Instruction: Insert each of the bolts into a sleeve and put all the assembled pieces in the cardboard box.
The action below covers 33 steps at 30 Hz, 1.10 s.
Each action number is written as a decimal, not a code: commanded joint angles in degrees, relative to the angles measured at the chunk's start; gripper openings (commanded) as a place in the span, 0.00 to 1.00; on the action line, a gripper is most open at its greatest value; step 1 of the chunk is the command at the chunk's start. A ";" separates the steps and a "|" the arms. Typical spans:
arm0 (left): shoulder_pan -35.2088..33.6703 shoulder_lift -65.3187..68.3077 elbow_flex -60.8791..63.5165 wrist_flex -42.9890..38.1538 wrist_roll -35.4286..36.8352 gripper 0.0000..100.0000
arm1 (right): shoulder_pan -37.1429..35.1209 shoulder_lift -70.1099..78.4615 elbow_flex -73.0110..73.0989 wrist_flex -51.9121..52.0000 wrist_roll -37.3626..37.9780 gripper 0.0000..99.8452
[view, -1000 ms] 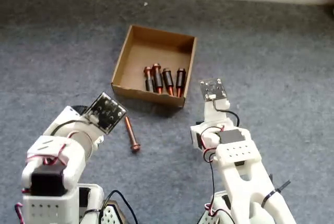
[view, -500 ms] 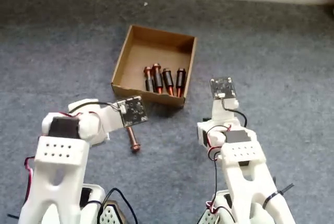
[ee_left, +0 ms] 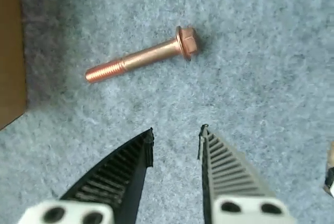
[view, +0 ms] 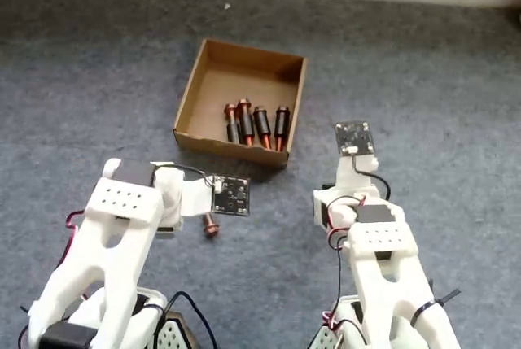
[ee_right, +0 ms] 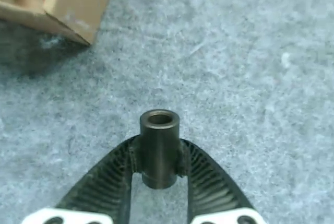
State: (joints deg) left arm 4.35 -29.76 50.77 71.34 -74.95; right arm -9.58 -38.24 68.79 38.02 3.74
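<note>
Right gripper [ee_right: 158,153] clamps a black sleeve [ee_right: 159,127]; left gripper [ee_left: 176,135] is empty, jaws narrowly apart.
A loose bolt [ee_left: 141,59] lies on the carpet [view: 423,72] just outside the cardboard box [view: 186,113]. Four assembled pieces [view: 254,125] lie inside the box, and the sleeve is held off its corner.

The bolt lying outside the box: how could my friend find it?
Find the cardboard box. Just outside it, under the open left gripper, lies one copper bolt. Unlike the four sleeved pieces inside, it is bare.
</note>
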 commanded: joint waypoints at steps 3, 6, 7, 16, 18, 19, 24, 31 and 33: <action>3.56 6.55 -2.77 -7.30 -8.53 0.17 | 1.27 -2.07 -0.84 -1.36 -0.53 0.01; 5.32 9.80 -3.12 -10.11 -8.53 0.17 | 1.27 -2.07 -0.84 -1.36 -0.53 0.01; 5.85 11.03 -4.09 -10.29 -8.53 0.17 | 1.27 -2.07 -0.84 -1.36 -0.53 0.01; 8.75 23.16 -12.79 -10.29 -8.26 0.17 | 1.27 -1.89 -0.84 -1.36 -0.53 0.01; 9.80 26.15 -13.49 -10.46 -8.26 0.17 | 1.27 -1.89 -0.84 -1.36 -0.53 0.01; 10.51 27.65 -13.85 -10.46 -8.26 0.17 | 1.27 -1.89 -0.84 -1.36 -0.44 0.01; 12.53 32.04 -14.99 -10.46 -8.18 0.17 | 1.27 -1.89 -0.84 -1.36 -0.35 0.01; 12.79 32.04 -14.81 -10.11 -8.09 0.16 | 1.19 -1.98 -0.84 -1.36 -0.18 0.01; 13.41 32.04 -14.73 -10.11 -7.56 0.16 | 1.19 -1.98 -0.84 -1.36 -0.18 0.01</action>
State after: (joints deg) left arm 16.22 2.24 36.70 61.14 -74.95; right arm -8.88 -38.24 68.79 38.02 3.74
